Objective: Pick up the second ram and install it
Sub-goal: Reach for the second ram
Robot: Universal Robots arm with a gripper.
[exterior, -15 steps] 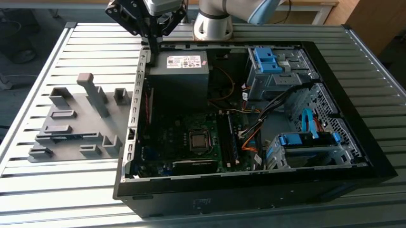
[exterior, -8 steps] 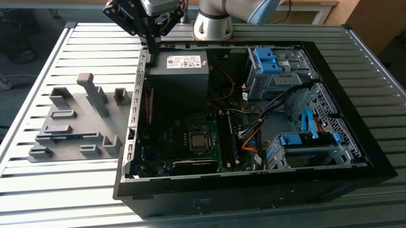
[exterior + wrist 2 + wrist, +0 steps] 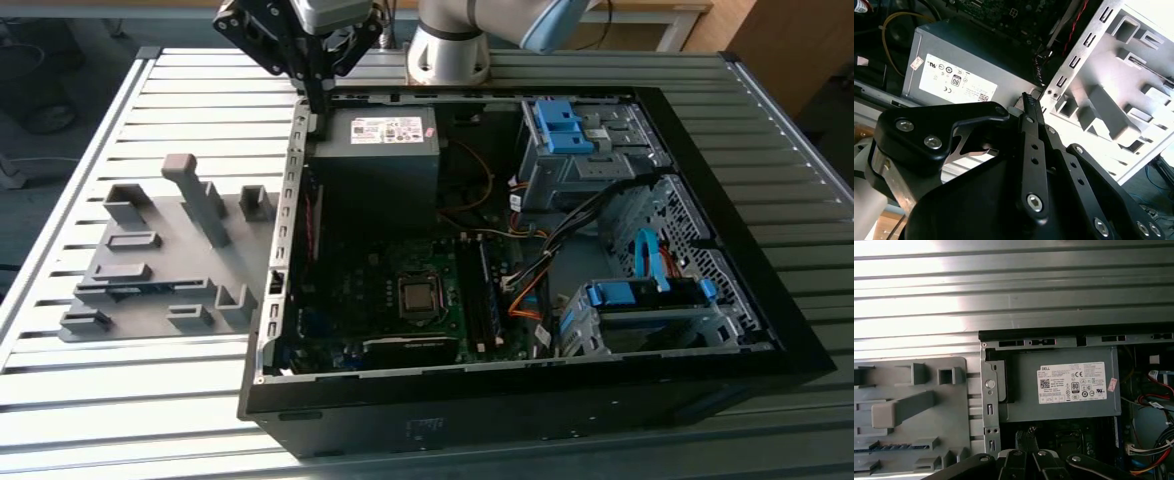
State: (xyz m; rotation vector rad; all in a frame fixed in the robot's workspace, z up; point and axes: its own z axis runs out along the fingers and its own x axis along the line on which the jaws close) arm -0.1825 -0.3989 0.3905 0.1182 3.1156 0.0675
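Gripper [image 3: 320, 100], fingers together, by PSU [image 3: 378, 150]; 2nd ram [image 3: 894, 446] in fixture [image 3: 889, 390].

A table [image 3: 160, 90] of ribbed, silvery metal slats spreads beneath the gripper [image 3: 320, 100] and reaches well out around it. In the first wrist view, strong light glares off the slats beyond the gripper. Far past the gripper, toward the exterior view's right, stands pale wooden furniture [image 3: 787, 40]. On the gripper's other side, below the table's edge, lies dark grey floor [image 3: 47, 160].
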